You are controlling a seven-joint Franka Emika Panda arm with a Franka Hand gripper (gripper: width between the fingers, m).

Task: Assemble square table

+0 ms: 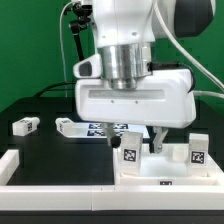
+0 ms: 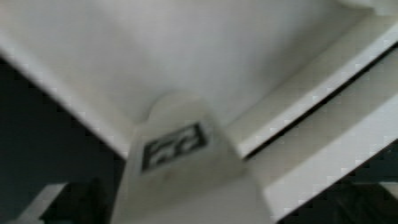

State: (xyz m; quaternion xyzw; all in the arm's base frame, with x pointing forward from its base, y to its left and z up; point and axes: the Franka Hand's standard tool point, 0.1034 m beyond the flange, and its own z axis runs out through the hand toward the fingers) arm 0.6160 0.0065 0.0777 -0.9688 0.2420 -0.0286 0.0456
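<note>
Progress | I see two legs (image 1: pixel 130 152) upright on top (image 1: pixel 145 176) | two loose legs (image 1: pixel 25 126) near top, unfitted | gripper (image 1: pixel 150 136) wide, empty

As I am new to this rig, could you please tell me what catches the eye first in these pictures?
The bulky white arm fills the middle of the exterior view, low over the square top at that view's lower right, where two tagged leg blocks stand upright. Two more legs lie loose on the dark table at its left.
</note>
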